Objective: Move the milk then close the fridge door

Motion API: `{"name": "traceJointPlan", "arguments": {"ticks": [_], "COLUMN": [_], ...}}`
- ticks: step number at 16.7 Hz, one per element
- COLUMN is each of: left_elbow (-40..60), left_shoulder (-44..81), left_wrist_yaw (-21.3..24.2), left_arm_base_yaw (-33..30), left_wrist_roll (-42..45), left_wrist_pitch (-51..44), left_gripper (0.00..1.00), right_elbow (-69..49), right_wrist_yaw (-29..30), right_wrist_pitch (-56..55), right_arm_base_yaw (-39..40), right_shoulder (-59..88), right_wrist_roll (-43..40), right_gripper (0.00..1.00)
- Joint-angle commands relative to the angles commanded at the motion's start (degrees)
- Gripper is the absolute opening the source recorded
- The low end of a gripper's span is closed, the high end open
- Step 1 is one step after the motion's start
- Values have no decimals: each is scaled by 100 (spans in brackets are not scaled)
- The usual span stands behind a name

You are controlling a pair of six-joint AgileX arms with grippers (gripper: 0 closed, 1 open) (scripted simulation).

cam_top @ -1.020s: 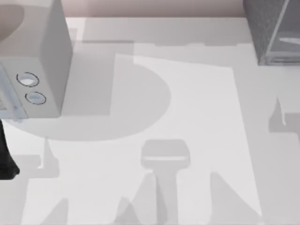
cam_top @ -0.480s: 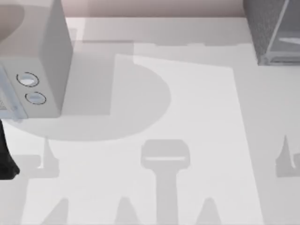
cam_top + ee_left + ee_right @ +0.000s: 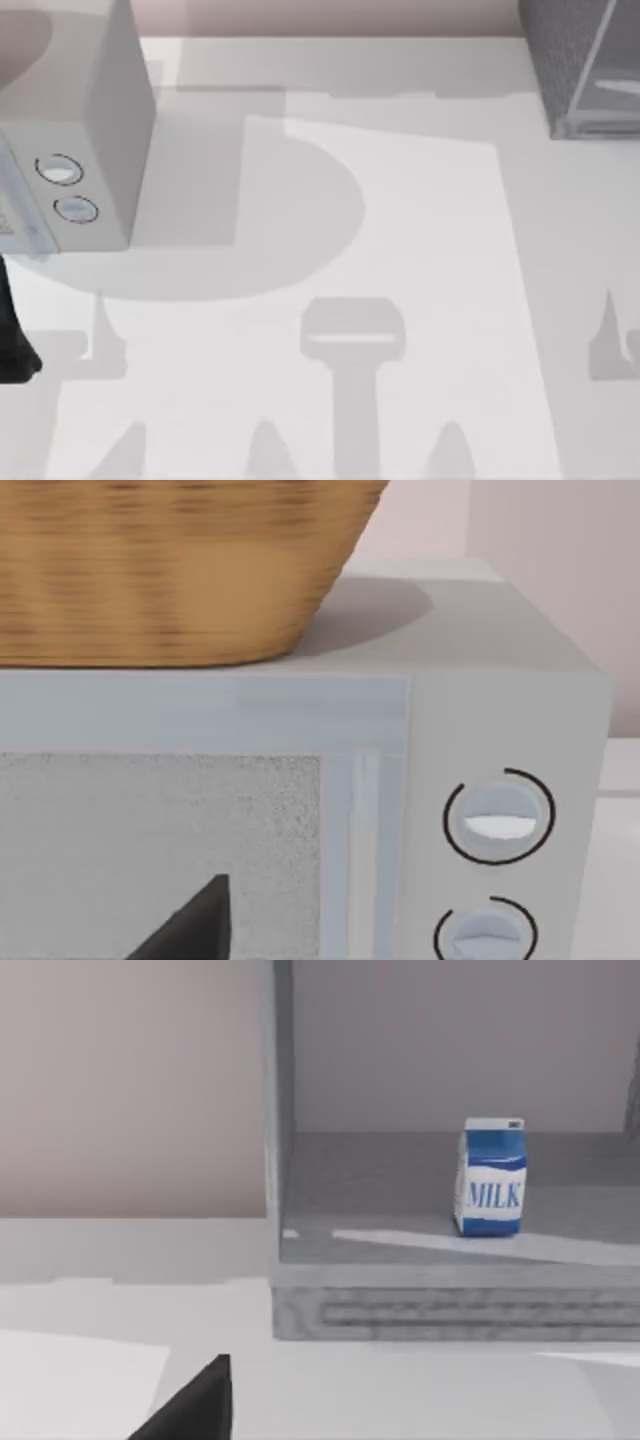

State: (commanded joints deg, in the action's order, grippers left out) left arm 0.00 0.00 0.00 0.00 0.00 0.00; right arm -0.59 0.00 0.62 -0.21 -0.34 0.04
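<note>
The milk (image 3: 491, 1177), a small blue and white carton, stands upright on the floor inside the dark grey speckled fridge cabinet (image 3: 285, 1110), whose front is open. The fridge door is out of view. In the right wrist view, a dark fingertip (image 3: 195, 1410) of my right gripper pokes in, well short of the cabinet and apart from the milk. In the top view the cabinet (image 3: 565, 60) sits at the table's far right corner. A dark fingertip (image 3: 190, 925) of my left gripper shows in front of the microwave's window, and part of my left arm (image 3: 12, 340) shows at the table's left edge.
A large pale microwave (image 3: 95, 120) with two round dials (image 3: 60, 170) occupies the far left. A woven basket (image 3: 170, 570) rests on top of it. The white table (image 3: 420, 250) carries shadows of the arms along its front.
The right arm's shadow on the table slid from mid-right toward the front edge, then held still. Nothing else has moved.
</note>
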Motion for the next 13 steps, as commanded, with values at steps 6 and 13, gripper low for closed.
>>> {"name": "traceJointPlan", "arguments": {"ticks": [6, 13], "left_elbow": [0, 0], "left_shoulder": [0, 0], "left_wrist_yaw": [0, 0], "left_arm_base_yaw": [0, 0], "left_wrist_roll": [0, 0], "left_wrist_pitch": [0, 0], "left_gripper": [100, 100], "right_elbow": [-859, -2423], "right_wrist_yaw": [35, 28], "right_wrist_pitch": [1646, 5271], "right_arm_base_yaw": [-22, 7], "right_shoulder": [-1044, -2951], "right_wrist_roll": [10, -44], "right_gripper": [100, 100]}}
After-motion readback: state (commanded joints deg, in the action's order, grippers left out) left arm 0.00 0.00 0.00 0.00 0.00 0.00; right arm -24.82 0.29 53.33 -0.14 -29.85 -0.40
